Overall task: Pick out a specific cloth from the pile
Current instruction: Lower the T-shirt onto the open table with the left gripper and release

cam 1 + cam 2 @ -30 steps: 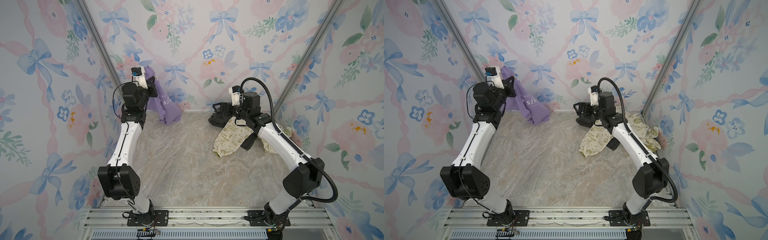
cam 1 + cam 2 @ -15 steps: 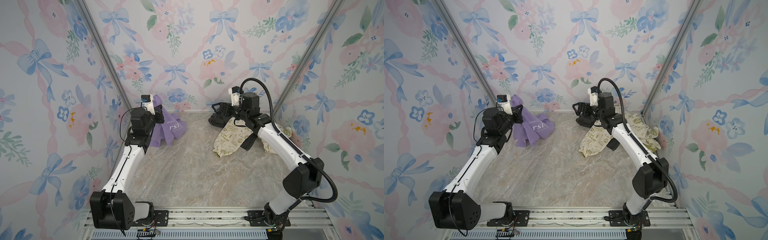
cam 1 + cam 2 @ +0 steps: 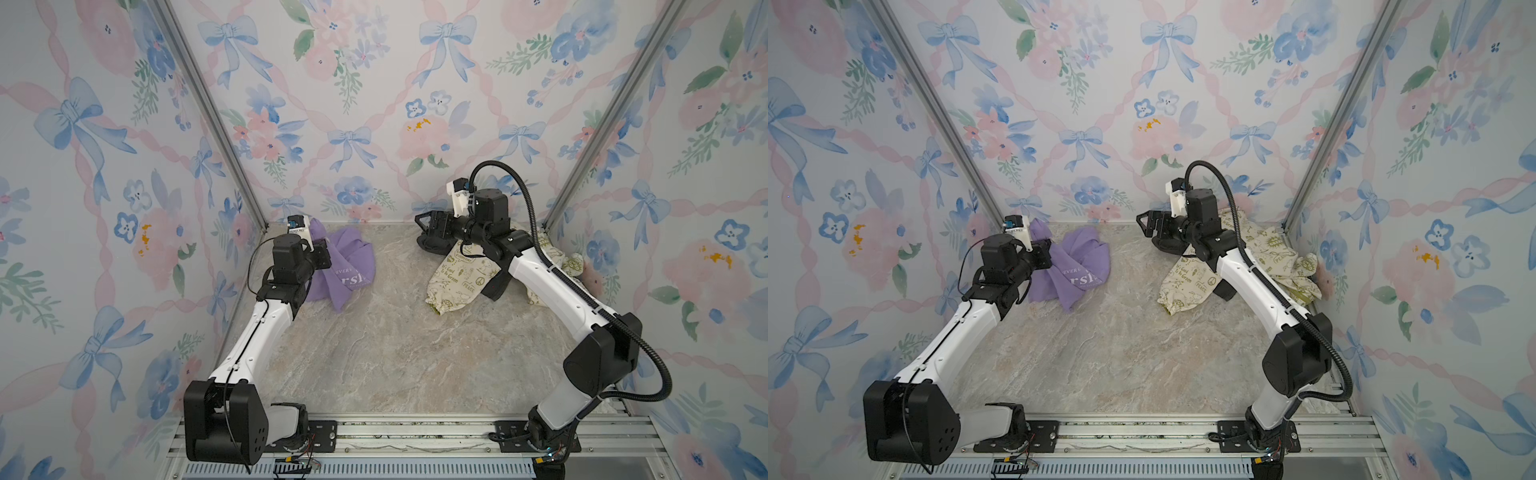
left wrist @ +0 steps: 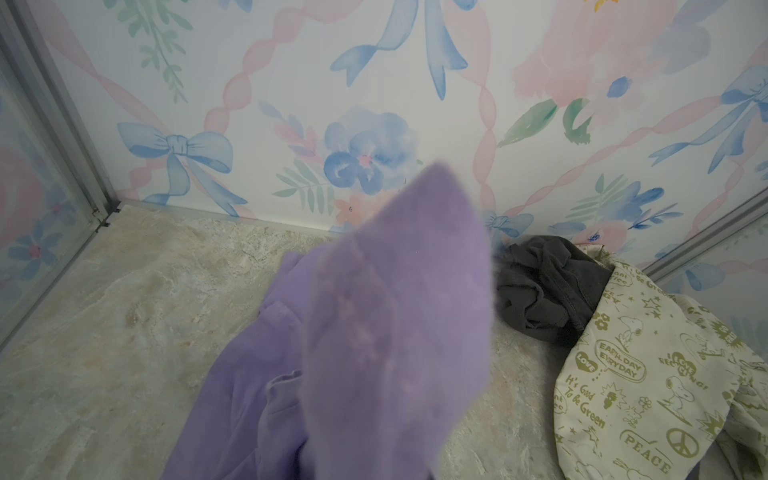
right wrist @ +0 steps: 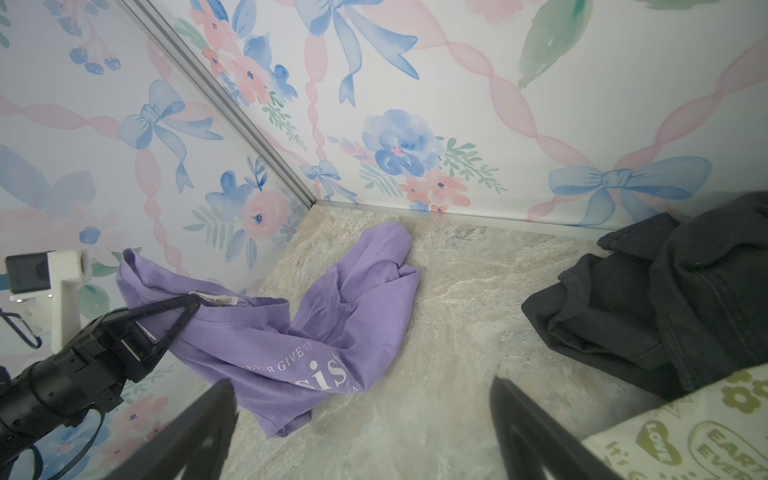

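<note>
Clearly the left gripper (image 5: 189,305) is pressed together on a fold of the cloth (image 5: 353,299), close to the white sewn-in label. In the left wrist view that pinched purple fabric (image 4: 395,311) stands up as a blurred peak right in front of the lens and hides the fingers. From the grip the lavender shirt slopes down and spreads in soft folds on the marbled table (image 3: 395,353), with its white lettering facing up. In both top views the cloth (image 3: 353,257) (image 3: 1084,257) sits near the rear left corner, just beside the left gripper (image 3: 324,254) and close to the flowered back wall (image 3: 374,124).

Across a bare stretch of table, well apart from the cloth, lies the pile at the rear right. Its cream garment (image 3: 457,274) with olive-green doodles reaches toward the middle of the table, partly under the right arm. The dark garment (image 4: 544,286) is bunched at the pile's left edge, touching the cream garment (image 4: 644,374).

The right gripper (image 3: 1144,226) hangs above that dark garment (image 5: 685,291) with its jaws spread wide and nothing between them. It points across the table toward the cloth, and its two black fingers (image 5: 519,415) frame the purple fabric in the right wrist view.
</note>
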Tool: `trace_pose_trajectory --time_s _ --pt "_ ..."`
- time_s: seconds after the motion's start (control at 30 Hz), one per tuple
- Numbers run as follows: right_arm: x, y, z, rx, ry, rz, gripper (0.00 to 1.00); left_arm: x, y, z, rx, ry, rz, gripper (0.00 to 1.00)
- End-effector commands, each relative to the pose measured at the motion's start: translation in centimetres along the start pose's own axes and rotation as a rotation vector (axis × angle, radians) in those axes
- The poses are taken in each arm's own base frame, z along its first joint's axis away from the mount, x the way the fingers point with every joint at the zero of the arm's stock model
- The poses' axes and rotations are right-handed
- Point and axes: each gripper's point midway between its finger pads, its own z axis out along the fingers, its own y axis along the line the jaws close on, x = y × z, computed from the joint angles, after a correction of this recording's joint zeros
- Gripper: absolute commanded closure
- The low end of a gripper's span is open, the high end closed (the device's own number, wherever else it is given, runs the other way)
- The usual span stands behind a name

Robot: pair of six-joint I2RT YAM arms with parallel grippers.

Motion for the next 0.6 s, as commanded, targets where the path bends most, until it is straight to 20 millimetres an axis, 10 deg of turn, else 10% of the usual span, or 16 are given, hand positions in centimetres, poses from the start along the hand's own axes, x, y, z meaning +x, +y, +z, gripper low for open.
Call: trace_pose_trajectory --time_s 0.0,0.57 --pt "1.4 -0.1 0.9 -0.002 0.036 0.017 0.03 2.6 0.3 -0.2 -0.008 0.052 -0.078 1.00" --pt "2.9 0.0 1.5 -0.020 0.100 0.021 0.03 17.6 3.3 -2.7 -0.084 0.353 -0.234 0.92"
